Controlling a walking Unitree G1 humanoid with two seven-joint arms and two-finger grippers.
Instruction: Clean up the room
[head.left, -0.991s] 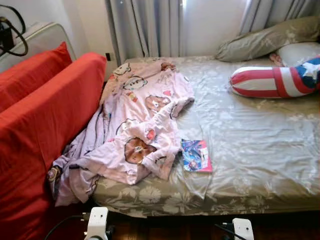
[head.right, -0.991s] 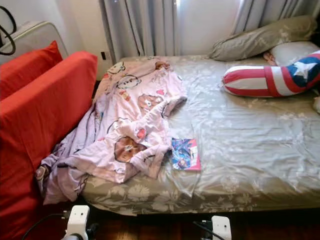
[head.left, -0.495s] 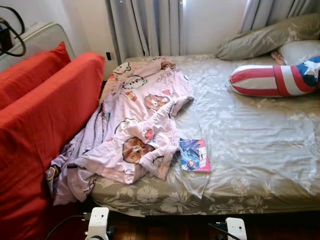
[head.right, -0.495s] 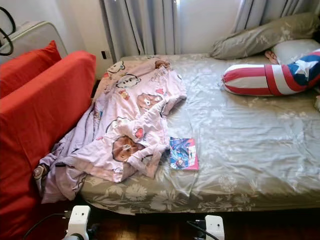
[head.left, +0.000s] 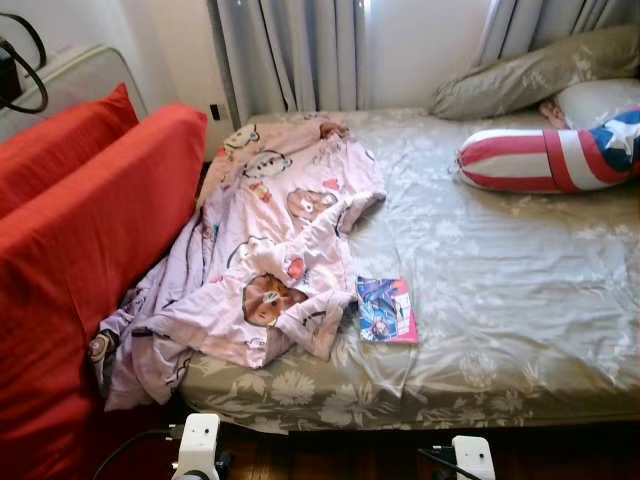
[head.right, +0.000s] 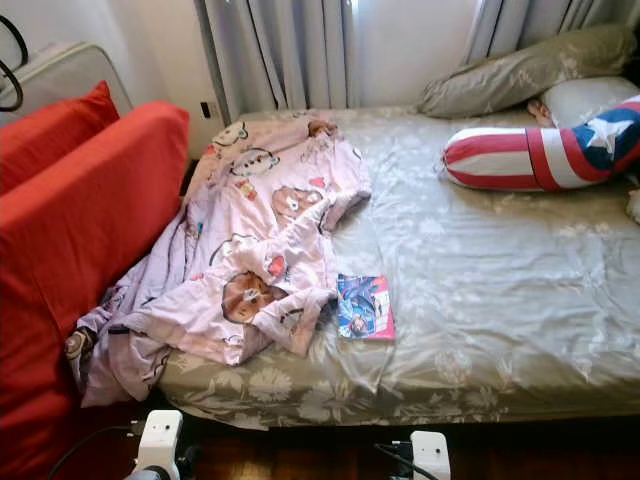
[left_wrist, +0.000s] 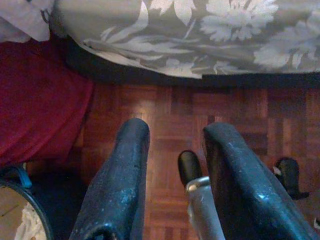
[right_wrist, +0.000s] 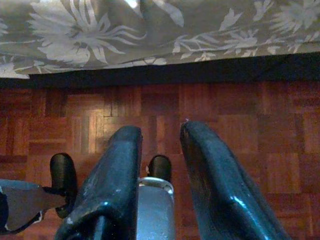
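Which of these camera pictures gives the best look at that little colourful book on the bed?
The left eye view: the book lies flat near the bed's front edge, beside the pink blanket, with its whole cover visible. The right eye view shows it much the same. Both wrist views look at wooden floor and the sheet's hanging edge.

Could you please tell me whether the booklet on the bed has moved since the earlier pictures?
No. The booklet lies just as close to the pink blanket's corner; the camera shifted.

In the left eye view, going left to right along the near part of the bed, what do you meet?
Red sofa → pink blanket → book → bare bedsheet.
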